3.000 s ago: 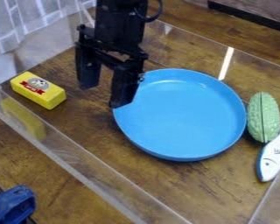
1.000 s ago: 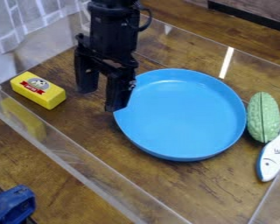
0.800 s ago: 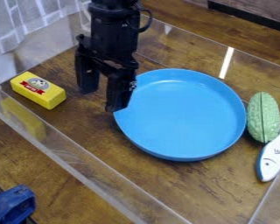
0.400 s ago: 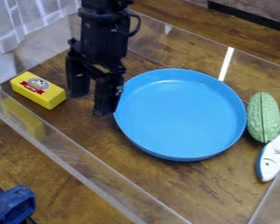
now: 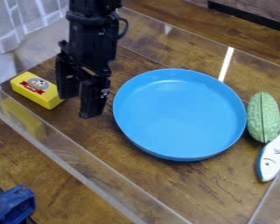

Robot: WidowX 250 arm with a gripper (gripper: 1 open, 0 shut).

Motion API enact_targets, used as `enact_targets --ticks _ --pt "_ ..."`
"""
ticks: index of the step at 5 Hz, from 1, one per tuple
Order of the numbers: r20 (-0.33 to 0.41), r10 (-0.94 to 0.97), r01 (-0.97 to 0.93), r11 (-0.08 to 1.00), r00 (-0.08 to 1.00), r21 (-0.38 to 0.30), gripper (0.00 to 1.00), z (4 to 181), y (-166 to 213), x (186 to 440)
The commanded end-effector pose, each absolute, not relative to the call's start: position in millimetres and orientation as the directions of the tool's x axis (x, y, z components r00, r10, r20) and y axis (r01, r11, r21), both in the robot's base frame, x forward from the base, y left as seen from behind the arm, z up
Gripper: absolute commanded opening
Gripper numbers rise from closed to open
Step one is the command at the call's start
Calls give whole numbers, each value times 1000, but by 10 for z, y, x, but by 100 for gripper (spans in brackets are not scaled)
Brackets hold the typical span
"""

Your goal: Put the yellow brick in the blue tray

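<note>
The yellow brick (image 5: 36,90) lies at the left of the table, its white-and-red label facing up. The blue tray (image 5: 181,114) is a big round shallow dish in the middle, with nothing in it. My black gripper (image 5: 80,98) hangs between the two, just right of the brick and left of the tray's rim. Its two fingers point down and stand apart, open, with nothing between them. The left finger is close beside the brick's right end; I cannot tell whether it touches.
A green oval object (image 5: 264,116) and a white object with a blue edge (image 5: 272,156) lie right of the tray. Clear plastic walls stand around the work area on the wooden table (image 5: 95,166). Something blue (image 5: 10,206) sits at the bottom left corner.
The gripper has moved left, away from the tray's rim and toward the brick, staying open. Brick and tray have not moved.
</note>
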State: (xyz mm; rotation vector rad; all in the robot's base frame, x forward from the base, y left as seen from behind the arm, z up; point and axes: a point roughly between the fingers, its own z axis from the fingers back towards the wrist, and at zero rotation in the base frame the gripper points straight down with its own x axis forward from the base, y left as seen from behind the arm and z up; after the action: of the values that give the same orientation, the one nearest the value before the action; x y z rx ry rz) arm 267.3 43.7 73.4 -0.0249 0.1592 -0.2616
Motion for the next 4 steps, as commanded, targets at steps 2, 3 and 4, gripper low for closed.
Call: enact_targets --ticks 2,3,4 --pt "-84 -248 249 969 965 2 100 973 589 2600" --pt "-73 -251 252 968 965 8 100 1026 604 2559" --pt "-65 -253 254 967 965 16 100 1045 642 2546"
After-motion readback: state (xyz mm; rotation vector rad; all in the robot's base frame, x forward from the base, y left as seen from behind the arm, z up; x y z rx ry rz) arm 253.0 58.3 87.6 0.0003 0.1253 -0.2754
